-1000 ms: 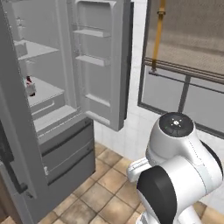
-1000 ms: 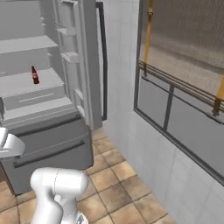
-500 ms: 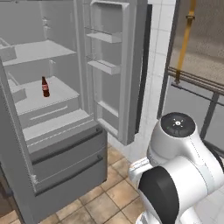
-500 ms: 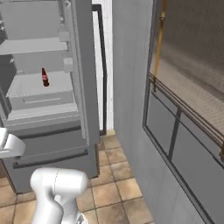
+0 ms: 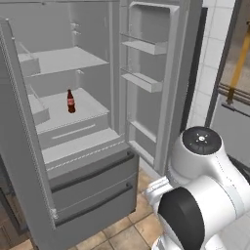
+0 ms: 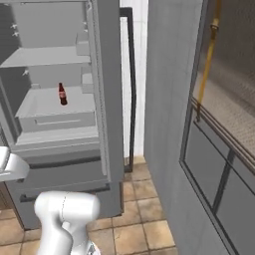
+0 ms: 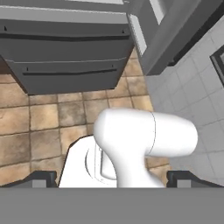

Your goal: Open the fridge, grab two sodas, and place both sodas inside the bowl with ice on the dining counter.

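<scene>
The fridge (image 5: 88, 180) stands with both upper doors swung wide, its right door (image 5: 156, 83) showing bare door racks. One soda (image 5: 71, 101), a small dark bottle with a red label, stands upright on the middle shelf, also visible as the soda (image 6: 62, 93) in the right base view. My gripper (image 7: 112, 179) is open, its fingertips (image 7: 43, 178) far apart, and it looks down past my own arm at the fridge's lower drawers (image 7: 65, 48) and the floor. It is well away from the soda. The bowl and the dining counter are out of view.
Brown floor tiles (image 7: 39, 118) lie in front of the fridge. A white tiled wall (image 5: 215, 63) and a grey panel (image 6: 169, 114) stand to its right, and beyond them a window with a yellow pipe (image 6: 209, 55). The open left door (image 5: 24, 146) juts toward me.
The whole picture has shifted: the base has moved, so the fridge interior now faces me more squarely and sits nearer. The soda stays on its shelf. The gripper stays open.
</scene>
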Tool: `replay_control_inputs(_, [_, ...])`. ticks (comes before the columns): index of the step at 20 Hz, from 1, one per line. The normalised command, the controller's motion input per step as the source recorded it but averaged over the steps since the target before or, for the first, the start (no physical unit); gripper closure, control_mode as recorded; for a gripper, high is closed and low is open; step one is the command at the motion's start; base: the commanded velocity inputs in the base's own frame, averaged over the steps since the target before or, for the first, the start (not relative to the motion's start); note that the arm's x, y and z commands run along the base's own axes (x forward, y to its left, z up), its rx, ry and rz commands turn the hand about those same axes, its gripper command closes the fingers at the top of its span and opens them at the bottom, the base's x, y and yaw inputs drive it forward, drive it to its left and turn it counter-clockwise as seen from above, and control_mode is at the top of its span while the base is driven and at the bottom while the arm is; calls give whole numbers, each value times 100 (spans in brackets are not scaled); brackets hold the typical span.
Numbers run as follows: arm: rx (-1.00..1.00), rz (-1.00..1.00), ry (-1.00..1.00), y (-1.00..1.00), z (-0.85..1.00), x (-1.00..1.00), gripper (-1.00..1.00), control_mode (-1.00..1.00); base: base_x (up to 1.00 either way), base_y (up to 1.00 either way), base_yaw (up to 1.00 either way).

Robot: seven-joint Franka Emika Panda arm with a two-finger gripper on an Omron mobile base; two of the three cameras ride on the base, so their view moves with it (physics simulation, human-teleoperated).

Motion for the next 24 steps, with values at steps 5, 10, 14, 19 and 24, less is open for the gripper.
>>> replay_control_inputs(5, [0, 0, 0, 0, 0, 0, -100, 100, 40, 17, 21])
replay_control_inputs(10, [0, 0, 0, 0, 0, 0, -100, 100, 49, 4, 30])
replay_control_inputs(14, [0, 0, 0, 0, 0, 0, -100, 100, 57, 0, 31])
replay_control_inputs(19, [0, 0, 0, 0, 0, 0, -100, 100, 70, -13, 22])
replay_control_inputs(24, [0, 0, 0, 0, 0, 0, -100, 100, 64, -19, 11])
